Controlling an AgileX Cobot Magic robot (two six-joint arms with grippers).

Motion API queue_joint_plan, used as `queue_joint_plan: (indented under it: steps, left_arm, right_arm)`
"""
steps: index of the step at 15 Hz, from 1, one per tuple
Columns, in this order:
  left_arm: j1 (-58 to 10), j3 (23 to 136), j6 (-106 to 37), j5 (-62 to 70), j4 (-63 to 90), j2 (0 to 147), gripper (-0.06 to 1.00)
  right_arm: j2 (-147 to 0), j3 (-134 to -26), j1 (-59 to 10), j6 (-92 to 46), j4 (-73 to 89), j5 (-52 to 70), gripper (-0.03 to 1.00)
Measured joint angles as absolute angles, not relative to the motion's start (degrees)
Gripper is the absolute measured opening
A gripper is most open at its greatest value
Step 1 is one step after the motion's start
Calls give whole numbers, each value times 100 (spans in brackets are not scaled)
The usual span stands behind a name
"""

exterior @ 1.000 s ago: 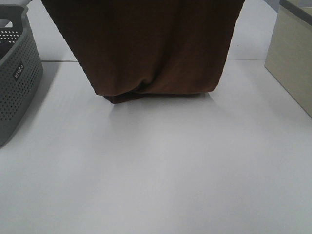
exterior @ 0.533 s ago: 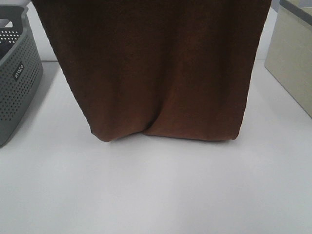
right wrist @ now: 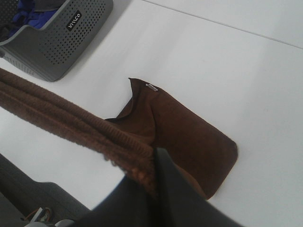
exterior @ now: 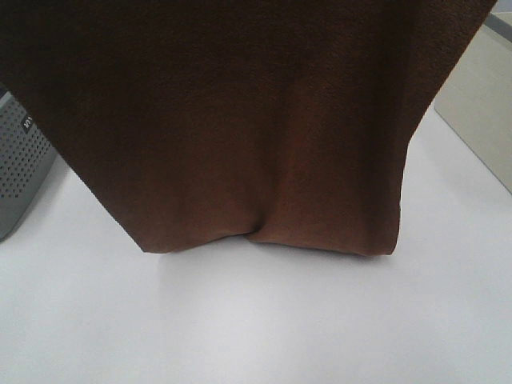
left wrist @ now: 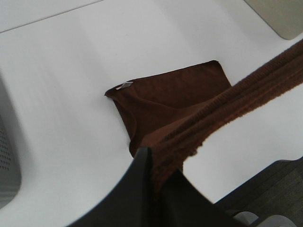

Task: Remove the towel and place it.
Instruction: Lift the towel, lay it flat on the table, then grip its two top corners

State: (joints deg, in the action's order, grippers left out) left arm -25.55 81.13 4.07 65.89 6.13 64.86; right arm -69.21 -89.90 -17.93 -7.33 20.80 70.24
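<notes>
The only writing we can read is on the grey perforated basket (right wrist: pixel 52 42): a small dark label (right wrist: pixel 75 20) w/ white caps, approx "VIVACO" in the R wrist view, though we can't vouch for every letter. In the high ext. view the same label is nearly all covered by cloth and unreadable. A blue item (right wrist: pixel 22 10) lies inside the basket. The towel (exterior: pixel 264 136) has a small white tag (left wrist: pixel 126 85) at one corner; any print on it is too small to tell. The towel itself is dark brown terry, rectangular, no pattern, w/ a ribbed-looking top hem. It's held up by that hem, stretched btw both arms, hanging like a curtain that fills most of the ext. view. Its lower end rests on the white table (exterior: pixel 256 328), lying mostly flat, the tag corner slightly curled up on the basket side. L gripper (left wrist: pixel 154 163) is clamped on the hem, black fingers pinching the cloth; R gripper (right wrist: pixel 152 166) is clamped likewise at the other end. The basket sits at the table's left in the ext. view; in the R wrist view it's apart from the part of the towel lying on the table. A beige box (exterior: pixel 480 104) stands at the right, apart from the towel's lower end.
</notes>
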Motion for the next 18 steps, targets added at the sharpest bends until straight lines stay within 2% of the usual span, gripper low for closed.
queue_joint_plan:
  steps: [6, 12, 18]
  left_arm:
    - [-2561, 7408, 407, 6520, 1530, 5455, 0]
    - [-2561, 6274, -275, 6520, 2240, 5357, 0]
    - [-2561, 6182, -350, 6520, 2108, 5340, 0]
  right_arm:
    - [-6050, -8422, -1799, -945, 1725, 7024, 1]
    - [-5082, -6984, -1793, -1192, 1541, 7024, 1]
    - [-5048, -6812, -1788, -1226, 1564, 7024, 1]
